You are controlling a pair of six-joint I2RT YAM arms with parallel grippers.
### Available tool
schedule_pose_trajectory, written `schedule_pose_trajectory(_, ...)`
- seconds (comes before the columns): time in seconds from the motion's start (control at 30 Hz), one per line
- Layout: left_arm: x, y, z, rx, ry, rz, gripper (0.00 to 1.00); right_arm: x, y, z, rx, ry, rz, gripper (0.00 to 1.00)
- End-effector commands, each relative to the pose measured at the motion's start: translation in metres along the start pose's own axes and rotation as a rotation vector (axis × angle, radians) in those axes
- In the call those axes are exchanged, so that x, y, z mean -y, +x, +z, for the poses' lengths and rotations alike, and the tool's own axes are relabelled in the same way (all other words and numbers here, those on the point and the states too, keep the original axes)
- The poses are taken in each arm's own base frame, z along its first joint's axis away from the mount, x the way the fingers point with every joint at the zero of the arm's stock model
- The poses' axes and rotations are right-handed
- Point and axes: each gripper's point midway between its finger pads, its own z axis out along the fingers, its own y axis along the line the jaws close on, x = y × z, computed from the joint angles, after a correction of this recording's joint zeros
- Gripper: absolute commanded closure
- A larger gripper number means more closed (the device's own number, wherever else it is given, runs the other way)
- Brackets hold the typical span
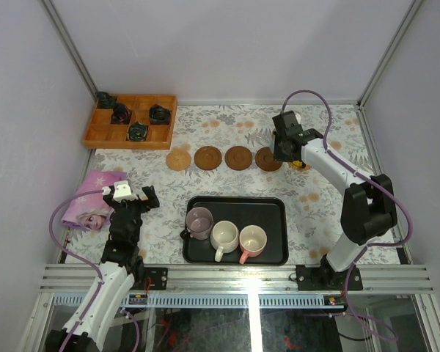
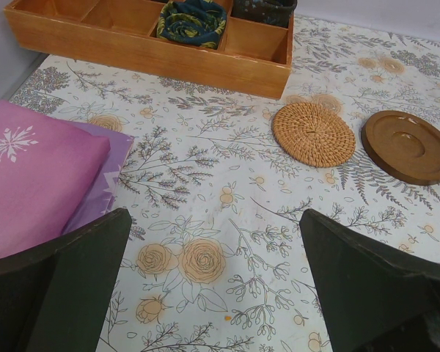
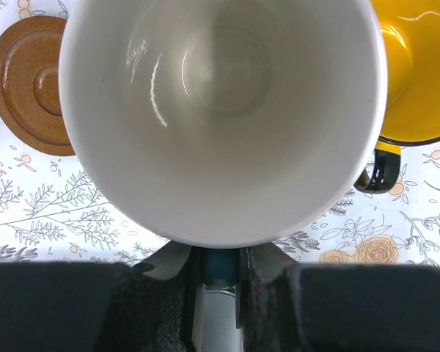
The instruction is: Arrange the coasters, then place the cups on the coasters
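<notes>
Cup (image 3: 220, 110) | right gripper (image 3: 221, 273) pinched its blue handle | left gripper (image 2: 214, 220) gaped wide, empty | step: placing cups | next: centre over bare coaster (image 3: 31, 84), lower gently.

The left arm rises from the bench's near left corner, its gripper (image 1: 136, 199) tipped forward and low over the left side, jaws spread wide and holding nothing. The right arm stretches from the near right edge toward the far right, elbow bent, its gripper (image 3: 220, 275) clamped on the handle of a cup (image 3: 220, 110).
</notes>
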Motion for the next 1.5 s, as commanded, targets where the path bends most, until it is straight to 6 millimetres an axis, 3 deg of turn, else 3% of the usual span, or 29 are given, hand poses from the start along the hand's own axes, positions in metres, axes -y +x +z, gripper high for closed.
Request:
schedule_pose_trajectory(0.0,-0.008,0.025,-0.003,-0.023,-0.024,0.0,0.0,-0.016,-0.036,-0.001,0.112,-0.012,0.031,1.0)
schedule_pose_trajectory(0.27,-0.01,0.023,-0.002,-0.018,-0.038,-0.001,0.0,-0.03,-0.03,0.021,0.086,-0.044,0.039,1.0)
schedule_pose_trajectory(0.37,-0.025,0.008,-0.001,-0.038,-0.157,-0.035,0.0,-0.036,-0.032,0.024,0.083,-0.047,0.032,1.0)
schedule_pose_trajectory(0.5,-0.036,-0.029,0.009,-0.086,-0.275,0.016,0.0,-0.041,-0.035,0.028,0.085,-0.052,0.03,1.0)
schedule_pose_trajectory(0.63,-0.014,-0.076,0.034,-0.149,-0.211,0.119,0.0,-0.044,-0.034,0.031,0.077,-0.051,0.029,1.0)
schedule_pose_trajectory(0.8,0.006,-0.086,0.053,-0.242,-0.166,0.087,0.0,-0.045,-0.031,0.031,0.07,-0.049,0.037,1.0)
schedule_pose_trajectory(0.9,0.021,-0.099,0.06,-0.166,-0.108,-0.002,0.0,-0.046,-0.027,0.031,0.059,-0.043,0.037,1.0)
schedule_pose_trajectory(1.07,0.028,-0.135,0.063,0.043,-0.097,-0.223,0.0,-0.046,-0.022,0.032,0.044,-0.036,0.043,1.0)
schedule_pose_trajectory(1.33,0.073,-0.152,0.082,-0.042,0.105,-0.15,0.0,-0.041,-0.009,0.032,0.005,0.012,0.038,1.0)
schedule_pose_trajectory(1.47,0.078,-0.16,0.088,-0.037,0.12,-0.155,0.0,-0.037,-0.006,0.03,0.003,0.027,0.04,1.0)
